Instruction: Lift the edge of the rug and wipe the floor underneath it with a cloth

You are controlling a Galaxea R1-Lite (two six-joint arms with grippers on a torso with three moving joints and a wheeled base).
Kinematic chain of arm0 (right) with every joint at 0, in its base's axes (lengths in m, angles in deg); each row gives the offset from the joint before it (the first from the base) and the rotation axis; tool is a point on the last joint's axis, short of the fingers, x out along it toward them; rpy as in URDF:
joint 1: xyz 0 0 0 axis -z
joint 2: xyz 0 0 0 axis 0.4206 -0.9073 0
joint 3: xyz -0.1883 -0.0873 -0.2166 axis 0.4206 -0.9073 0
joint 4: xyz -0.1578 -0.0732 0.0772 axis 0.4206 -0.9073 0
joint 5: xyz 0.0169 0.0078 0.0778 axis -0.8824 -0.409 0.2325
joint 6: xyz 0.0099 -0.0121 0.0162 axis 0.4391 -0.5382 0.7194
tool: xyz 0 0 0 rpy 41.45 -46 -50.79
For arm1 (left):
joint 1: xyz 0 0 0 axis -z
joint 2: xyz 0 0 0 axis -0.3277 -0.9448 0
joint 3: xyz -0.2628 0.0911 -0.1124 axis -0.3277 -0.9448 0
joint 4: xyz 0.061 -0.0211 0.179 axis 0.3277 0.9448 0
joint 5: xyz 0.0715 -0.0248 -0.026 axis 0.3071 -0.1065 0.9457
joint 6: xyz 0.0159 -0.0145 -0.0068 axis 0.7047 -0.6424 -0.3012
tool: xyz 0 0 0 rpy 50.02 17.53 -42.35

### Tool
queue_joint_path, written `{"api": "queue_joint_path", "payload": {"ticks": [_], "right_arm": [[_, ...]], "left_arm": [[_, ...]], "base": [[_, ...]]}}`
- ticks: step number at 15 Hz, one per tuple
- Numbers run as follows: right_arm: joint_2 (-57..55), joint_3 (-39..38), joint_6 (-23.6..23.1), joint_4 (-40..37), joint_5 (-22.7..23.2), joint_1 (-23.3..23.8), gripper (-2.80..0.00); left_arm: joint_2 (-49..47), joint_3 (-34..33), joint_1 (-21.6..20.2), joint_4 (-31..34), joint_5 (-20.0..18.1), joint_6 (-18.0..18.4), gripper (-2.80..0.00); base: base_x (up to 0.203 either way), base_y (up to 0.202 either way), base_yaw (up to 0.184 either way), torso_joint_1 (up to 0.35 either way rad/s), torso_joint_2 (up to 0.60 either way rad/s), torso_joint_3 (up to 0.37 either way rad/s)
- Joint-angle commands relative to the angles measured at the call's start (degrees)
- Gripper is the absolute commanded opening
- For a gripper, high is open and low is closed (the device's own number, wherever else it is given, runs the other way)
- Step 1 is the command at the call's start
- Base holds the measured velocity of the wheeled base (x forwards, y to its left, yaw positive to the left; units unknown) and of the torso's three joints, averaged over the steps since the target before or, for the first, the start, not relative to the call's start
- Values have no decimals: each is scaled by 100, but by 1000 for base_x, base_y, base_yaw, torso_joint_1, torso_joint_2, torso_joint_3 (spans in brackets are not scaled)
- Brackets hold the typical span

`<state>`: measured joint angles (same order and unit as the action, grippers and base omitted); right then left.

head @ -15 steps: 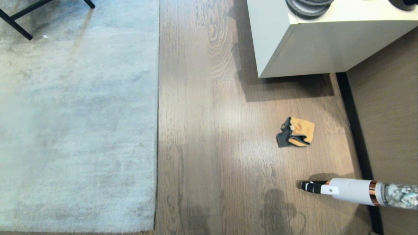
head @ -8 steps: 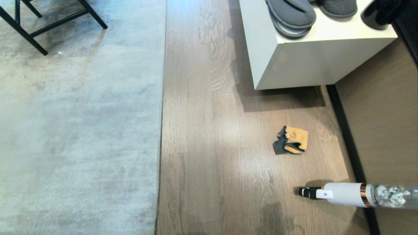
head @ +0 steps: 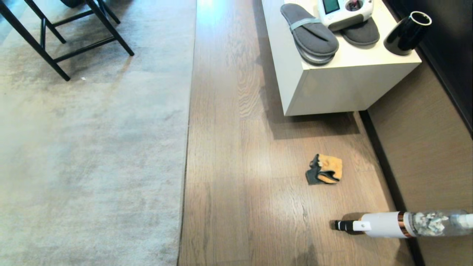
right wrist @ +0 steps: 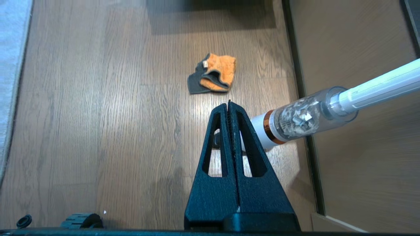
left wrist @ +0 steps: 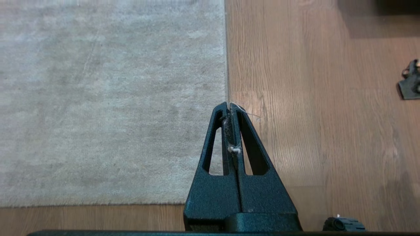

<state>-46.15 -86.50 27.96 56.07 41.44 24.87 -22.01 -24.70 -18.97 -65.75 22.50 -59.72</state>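
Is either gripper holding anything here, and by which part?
Nothing is held. The left gripper and right gripper are both shut on nothing; the cloth lies untouched on the floor.

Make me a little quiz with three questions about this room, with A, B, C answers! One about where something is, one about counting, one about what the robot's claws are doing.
1. Where is the cloth?
A. on the rug
B. on the bare floor
C. on the white cabinet

2. How many grey slippers lie on the white cabinet?
A. one
B. two
C. four

3. How does the right gripper stand?
A. shut, holding nothing
B. wide open
C. shut on the cloth

Answers:
1 B: the cloth lies on the wood planks, apart from the rug edge.
2 B: one slipper at the front, another partly under a white device.
3 A: its fingers meet with nothing between them, and the cloth lies apart on the floor.
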Motion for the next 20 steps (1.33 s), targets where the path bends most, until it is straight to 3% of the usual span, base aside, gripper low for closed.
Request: {"api": "queue_joint_path", "payload": {"ticks": [1, 20], "right_arm": [[-7, 0, -2, 1, -2, 0, -280], [-7, 0, -2, 1, -2, 0, -280]], "left_arm": [[0, -1, -7, -2, 2, -3, -280], [0, -1, -7, -2, -6, -3, -280]], "base": [[0, 0, 0, 2, 7, 210], [0, 0, 0, 3, 2, 200]]}}
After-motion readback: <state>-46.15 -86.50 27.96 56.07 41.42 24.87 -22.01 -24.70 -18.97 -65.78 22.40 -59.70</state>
